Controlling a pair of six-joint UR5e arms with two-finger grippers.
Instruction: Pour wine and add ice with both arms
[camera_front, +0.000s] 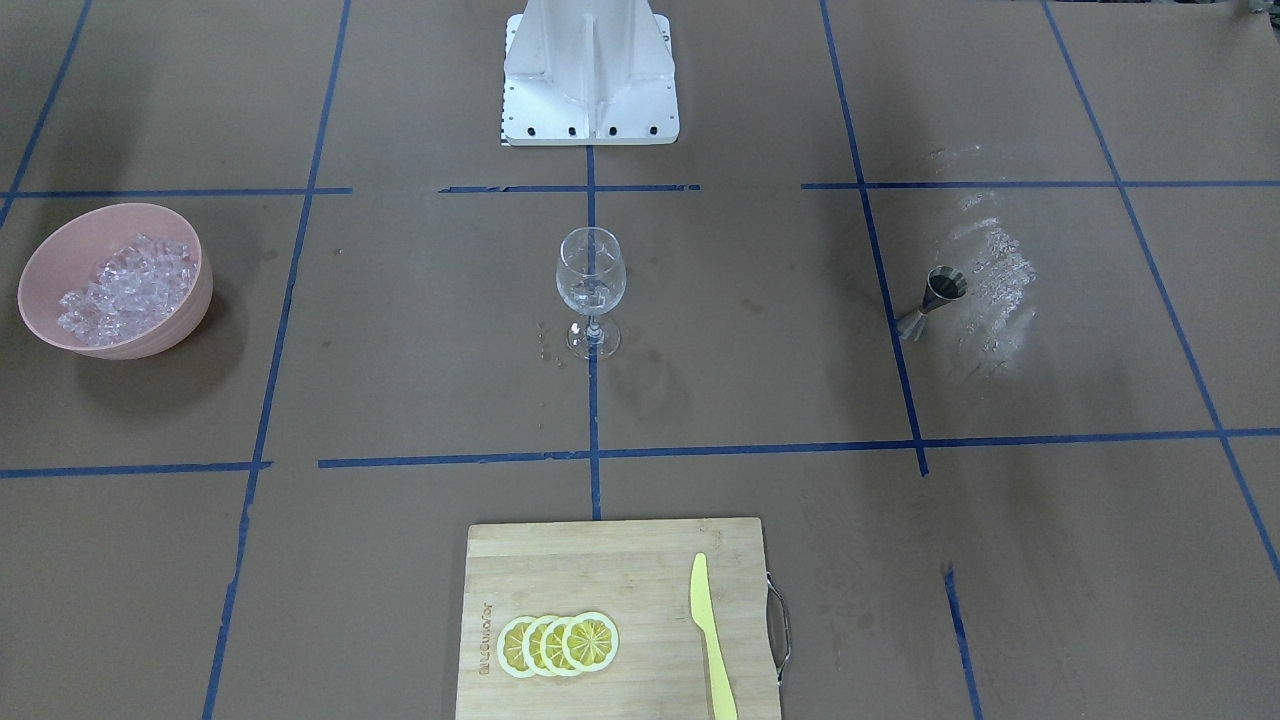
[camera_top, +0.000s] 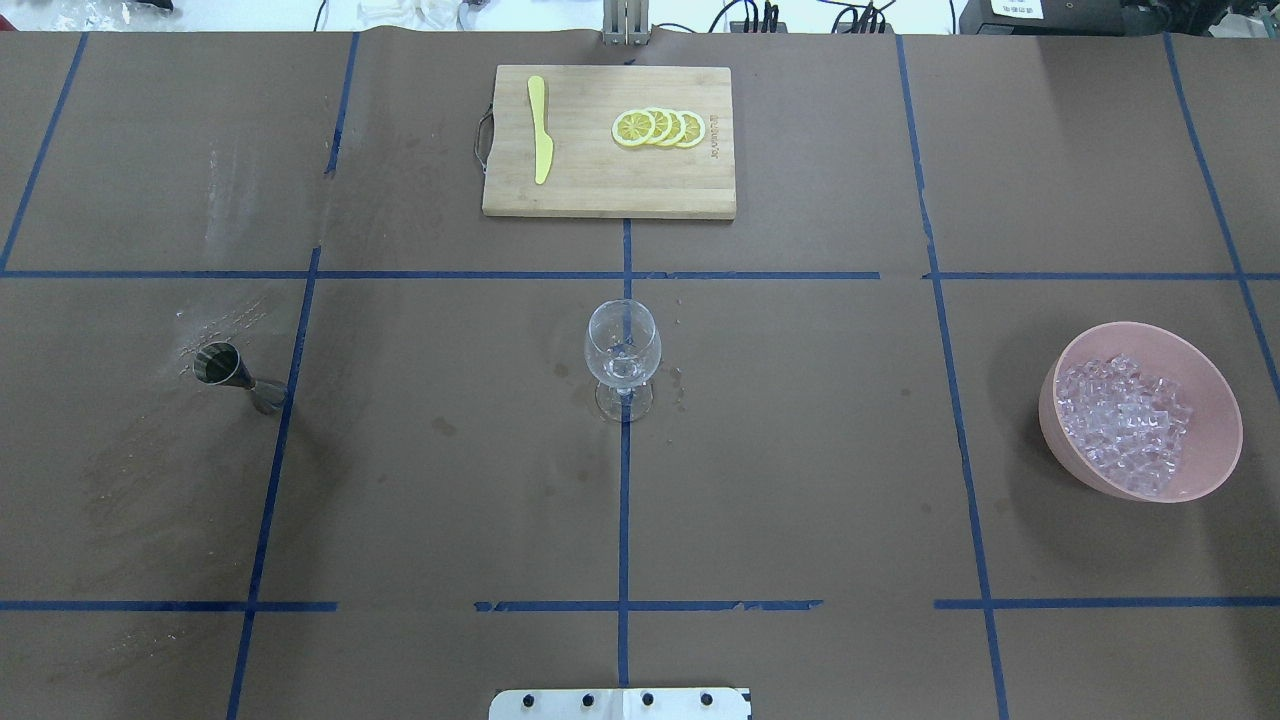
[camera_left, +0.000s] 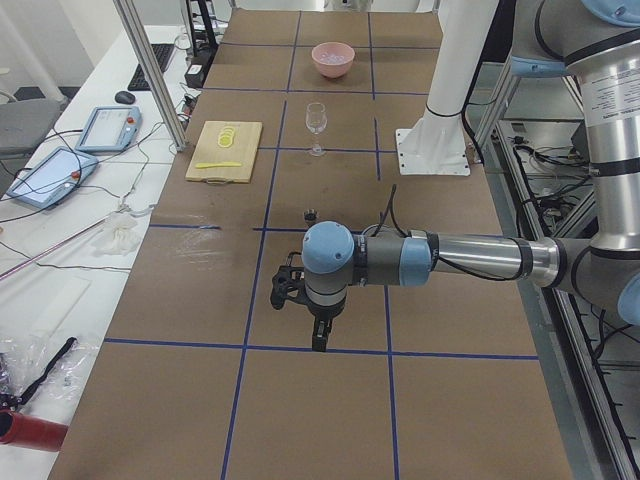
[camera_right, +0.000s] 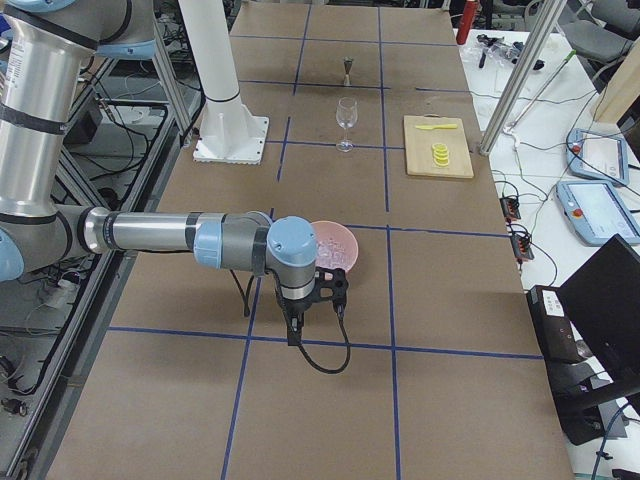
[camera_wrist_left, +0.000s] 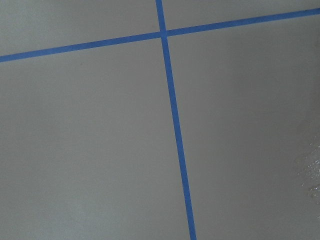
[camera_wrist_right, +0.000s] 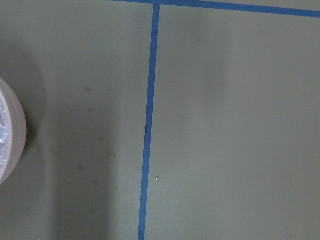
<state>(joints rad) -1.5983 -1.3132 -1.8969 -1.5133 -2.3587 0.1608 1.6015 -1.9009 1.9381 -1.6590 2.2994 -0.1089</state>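
Note:
The wine glass (camera_front: 590, 285) (camera_top: 622, 350) stands upright at the table's middle with a little clear matter in its bowl; whether that is wine I cannot tell. Ice (camera_front: 125, 285) (camera_top: 1125, 425) fills a pink bowl (camera_top: 1215, 400) on the robot's right. A steel jigger (camera_front: 935, 300) (camera_top: 230, 372) stands on its left. The left gripper (camera_left: 325, 322) hovers over bare table, nearer the camera than the jigger (camera_left: 310, 213). The right gripper (camera_right: 333, 285) hangs just in front of the bowl (camera_right: 340, 240). Both grippers appear only in the side views, and both are empty; whether they are open or closed I cannot tell.
A wooden cutting board (camera_top: 600, 190) at the far edge holds lemon slices (camera_top: 660, 128) and a yellow knife (camera_top: 541, 130). The white robot base (camera_front: 590, 70) stands behind the glass. Wet streaks (camera_front: 990, 270) lie beside the jigger. The bowl's rim (camera_wrist_right: 12, 125) shows in the right wrist view.

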